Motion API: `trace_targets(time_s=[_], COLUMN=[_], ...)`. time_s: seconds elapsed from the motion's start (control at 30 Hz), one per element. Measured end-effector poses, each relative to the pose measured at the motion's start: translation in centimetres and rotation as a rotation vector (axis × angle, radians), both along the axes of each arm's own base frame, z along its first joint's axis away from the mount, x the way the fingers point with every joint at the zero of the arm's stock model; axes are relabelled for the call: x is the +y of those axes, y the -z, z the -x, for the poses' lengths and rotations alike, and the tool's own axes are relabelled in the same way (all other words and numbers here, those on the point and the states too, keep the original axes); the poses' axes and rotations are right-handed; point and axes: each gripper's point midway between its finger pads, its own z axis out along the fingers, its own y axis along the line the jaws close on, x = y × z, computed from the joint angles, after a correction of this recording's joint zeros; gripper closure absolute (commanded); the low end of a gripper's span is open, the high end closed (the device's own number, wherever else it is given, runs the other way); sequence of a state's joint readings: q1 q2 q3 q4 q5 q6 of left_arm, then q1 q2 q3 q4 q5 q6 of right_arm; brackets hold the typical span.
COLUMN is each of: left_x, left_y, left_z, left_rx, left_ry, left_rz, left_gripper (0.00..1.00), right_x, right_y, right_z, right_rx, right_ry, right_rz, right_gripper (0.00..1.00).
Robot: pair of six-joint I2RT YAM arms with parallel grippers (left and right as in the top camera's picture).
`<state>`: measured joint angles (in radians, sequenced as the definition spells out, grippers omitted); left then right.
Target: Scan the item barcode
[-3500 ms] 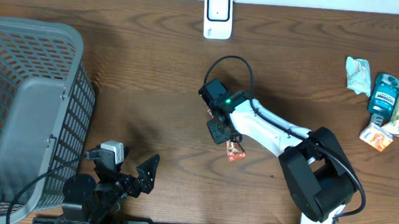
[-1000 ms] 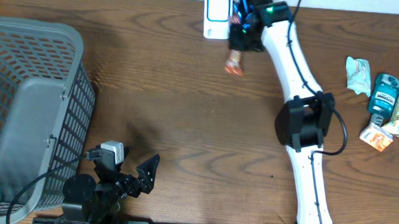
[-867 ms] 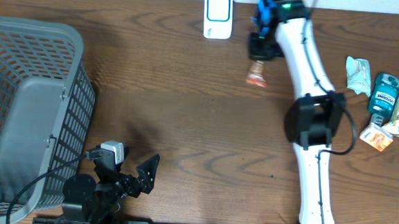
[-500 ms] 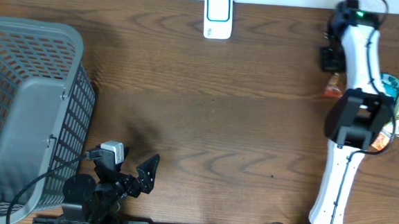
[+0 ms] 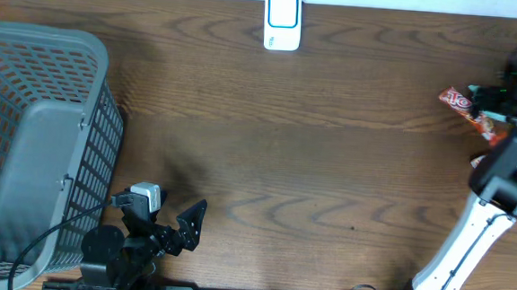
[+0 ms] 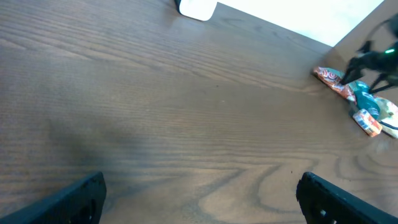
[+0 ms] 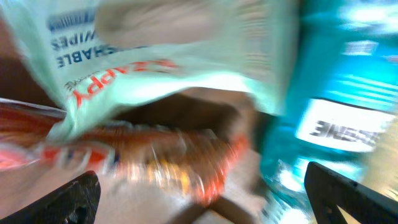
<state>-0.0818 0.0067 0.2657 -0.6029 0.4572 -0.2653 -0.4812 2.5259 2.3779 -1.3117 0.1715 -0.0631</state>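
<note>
1. Overhead view: the red-orange crinkled snack packet lies at the far right of the brown wooden table. It is well apart from the white box-shaped barcode scanner at the far edge.
2. Right wrist view, blurred: the right gripper has its fingers spread wide with nothing pinched between them. The packet lies below it, touching a white-and-green wipes pouch, with a teal plastic bottle just beside.
3. Left wrist view: the left gripper stands wide open and empty, raised over bare wood at the near edge.
4. Progress, as a judgement: the packet appears set down among the other goods. Whether its barcode was read cannot be told. The pouch and bottle may yet need presenting to the scanner.
5. Room: the grey plastic lattice basket fills the left side. Broad bare wood lies between it and the goods. The right arm works close to the table's right edge, where the goods crowd any descent.
</note>
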Motion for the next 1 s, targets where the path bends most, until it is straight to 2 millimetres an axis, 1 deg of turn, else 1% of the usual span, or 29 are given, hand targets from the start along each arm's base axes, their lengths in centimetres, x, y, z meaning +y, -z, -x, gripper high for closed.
trace_targets(time_s=[0.07, 0.13, 0.17, 0.2, 0.27, 0.3, 0.37, 0.4, 0.47, 0.5, 0.6, 0.63, 0.67, 0.7, 0.77, 0.83, 0.93, 1.0], left_x=[0.0, 0.0, 0.0, 0.0, 0.0, 0.0, 0.0, 0.0, 0.0, 0.0, 0.0, 0.0, 0.0, 0.0, 0.0, 0.0, 0.0, 0.0], left_y=[0.0, 0.0, 0.0, 0.0, 0.0, 0.0, 0.0, 0.0, 0.0, 0.0, 0.0, 0.0, 0.0, 0.0, 0.0, 0.0, 0.0, 0.0], left_z=[0.0, 0.0, 0.0, 0.0, 0.0, 0.0, 0.0, 0.0, 0.0, 0.0, 0.0, 0.0, 0.0, 0.0, 0.0, 0.0, 0.0, 0.0], left_rx=[0.000, 0.000, 0.000, 0.000, -0.001, 0.000, 0.000, -0.001, 0.000, 0.000, 0.000, 0.000, 0.000, 0.000, 0.000, 0.000, 0.001, 0.001], left_ry=[0.000, 0.000, 0.000, 0.000, 0.000, 0.000, 0.000, 0.000, 0.000, 0.000, 0.000, 0.000, 0.000, 0.000, 0.000, 0.000, 0.000, 0.000], left_rz=[0.000, 0.000, 0.000, 0.000, 0.000, 0.000, 0.000, 0.000, 0.000, 0.000, 0.000, 0.000, 0.000, 0.000, 0.000, 0.000, 0.000, 0.000], left_gripper=[0.02, 0.02, 0.02, 0.02, 0.02, 0.02, 0.02, 0.02, 0.02, 0.02, 0.02, 0.02, 0.02, 0.02, 0.02, 0.02, 0.02, 0.02], right_x=[-1.0, -1.3, -1.0, -0.7, 0.7, 1.8, 4.0, 5.3, 7.7, 8.8, 11.3, 12.8, 14.2, 14.5, 15.8, 17.1, 19.0, 20.2], right_y=[-3.3, -7.8, -11.3, -13.7, -19.9, -23.3, -28.8, -31.8, -36.4, -38.4, -43.3, -45.8, -47.8, -48.2, -50.2, -52.1, -54.3, -55.1], right_z=[-0.4, -1.1, -1.6, -1.8, -2.0, -1.7, -0.8, 0.0, 1.7, 2.8, 6.1, 8.2, 10.2, 10.6, 12.8, 15.4, 19.0, 21.4], right_rx=[-0.117, -0.255, -0.354, -0.417, -0.568, -0.642, -0.761, -0.829, -0.929, -0.977, -1.097, -1.164, -1.220, -1.231, -1.290, -1.352, -1.431, -1.463], right_ry=[0.040, 0.060, 0.060, 0.055, 0.035, 0.017, -0.014, -0.032, -0.056, -0.061, -0.058, -0.057, -0.062, -0.062, -0.070, -0.081, -0.102, -0.111], right_rz=[-0.019, -0.031, -0.032, -0.030, -0.014, -0.001, 0.021, 0.032, 0.042, 0.044, 0.053, 0.055, 0.056, 0.056, 0.062, 0.075, 0.096, 0.105], right_gripper=[0.01, 0.01, 0.01, 0.01, 0.01, 0.01, 0.01, 0.01, 0.01, 0.01, 0.01, 0.01, 0.01, 0.01, 0.01, 0.01, 0.01, 0.01])
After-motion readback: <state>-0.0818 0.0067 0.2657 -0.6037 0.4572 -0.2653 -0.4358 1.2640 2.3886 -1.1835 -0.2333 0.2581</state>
